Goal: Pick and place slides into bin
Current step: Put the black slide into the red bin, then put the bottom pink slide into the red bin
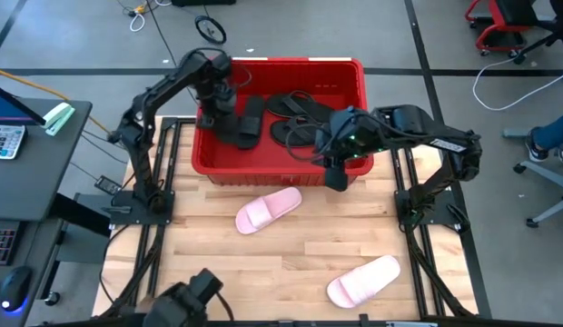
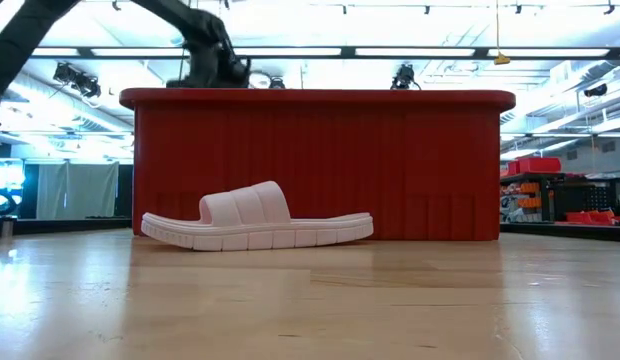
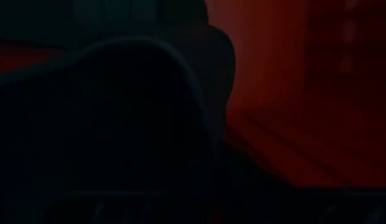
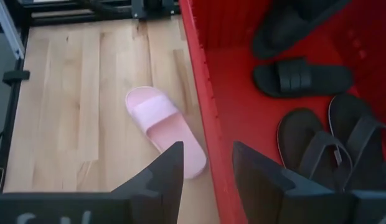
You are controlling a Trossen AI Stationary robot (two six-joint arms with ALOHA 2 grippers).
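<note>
We see the right gripper (image 4: 205, 171) hanging empty, its two dark fingers (image 4: 165, 174) apart, directly above the front rim of the red bin (image 1: 263, 168). In its wrist view one finger lies over the wooden table (image 1: 291, 263) and the other over the bin's floor, with the rim running between them.

The left gripper (image 1: 213, 118) is lowered inside the bin at its left end, right against a black wide-strap slide (image 1: 229, 130). Its wrist view is almost entirely dark, filled by a curved black shape close to the lens with red bin wall behind, so we cannot tell whether those fingers are apart or together.

Inside the bin, a second black wide-strap slide (image 4: 302, 78) lies beside the first. Toward the right half lie two black thong-strap flip-flops (image 4: 330, 146), side by side and touching.

Two pale pink slides are outside the bin, on the table. The nearer pink slide (image 1: 268, 211) lies just in front of the bin's front wall, angled, strap upward. The low view shows it sole-down with the red wall standing behind it. The other pink slide (image 1: 363, 280) lies well apart from the bin, near the table's front right corner.

Both arms reach in from the table's left and right sides, mounted on black frames.
</note>
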